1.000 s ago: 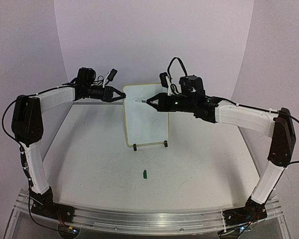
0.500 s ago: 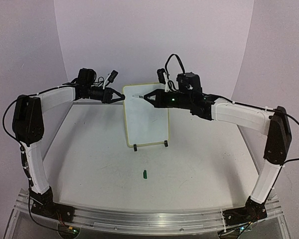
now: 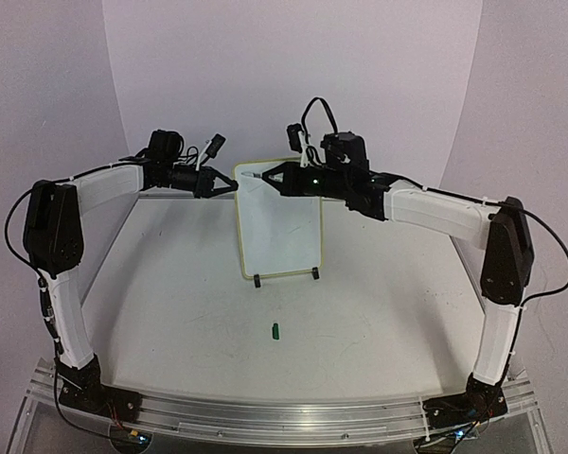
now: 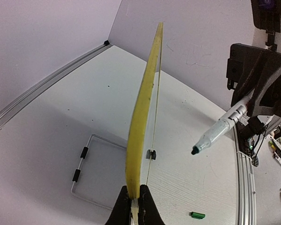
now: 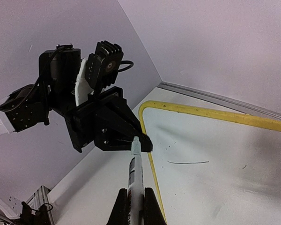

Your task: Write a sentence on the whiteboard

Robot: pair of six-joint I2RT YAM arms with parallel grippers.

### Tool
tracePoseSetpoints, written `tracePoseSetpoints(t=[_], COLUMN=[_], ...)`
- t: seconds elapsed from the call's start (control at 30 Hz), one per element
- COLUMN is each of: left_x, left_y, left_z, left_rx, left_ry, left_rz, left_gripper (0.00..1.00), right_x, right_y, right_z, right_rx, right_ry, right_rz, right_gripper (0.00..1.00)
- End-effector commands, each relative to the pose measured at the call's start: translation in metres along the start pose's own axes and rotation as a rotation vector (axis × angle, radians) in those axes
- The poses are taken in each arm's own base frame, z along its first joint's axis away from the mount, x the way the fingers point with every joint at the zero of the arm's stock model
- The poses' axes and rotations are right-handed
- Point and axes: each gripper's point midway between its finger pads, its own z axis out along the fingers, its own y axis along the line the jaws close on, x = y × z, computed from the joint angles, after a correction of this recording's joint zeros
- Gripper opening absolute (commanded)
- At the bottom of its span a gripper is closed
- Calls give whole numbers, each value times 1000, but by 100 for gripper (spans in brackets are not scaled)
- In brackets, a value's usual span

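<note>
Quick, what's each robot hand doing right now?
Left gripper: shut on the whiteboard, on its yellow edge.
Right gripper: shut on the pen.

White whiteboard [image 3: 279, 227] with yellow rim, white pen [image 4: 220, 131] with green tip, green cap [image 3: 275, 330] on white table [image 3: 170, 284]

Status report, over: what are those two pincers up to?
Left pincer clamped on whiteboard edge. Right pincer holds marker, tip off board. Board nearly blank. Nothing blocking.
</note>
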Motion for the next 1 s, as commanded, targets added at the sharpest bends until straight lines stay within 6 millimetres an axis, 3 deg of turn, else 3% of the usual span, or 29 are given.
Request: tracePoseSetpoints(t=[0.0, 0.5, 0.97], left_x=[4, 4, 0], left_y=[-7, -9, -9], left_z=[5, 5, 6], left_rx=[-17, -22, -23], left_ry=[40, 51, 51], left_rz=[18, 23, 30], left_gripper=[0, 0, 0], right_x=[-23, -22, 16], right_y=[3, -17, -31], right_z=[7, 18, 15], right_rx=[-8, 81, 108], right_ry=[-64, -71, 17], right_rz=[-20, -15, 13], right_gripper=[0, 0, 0])
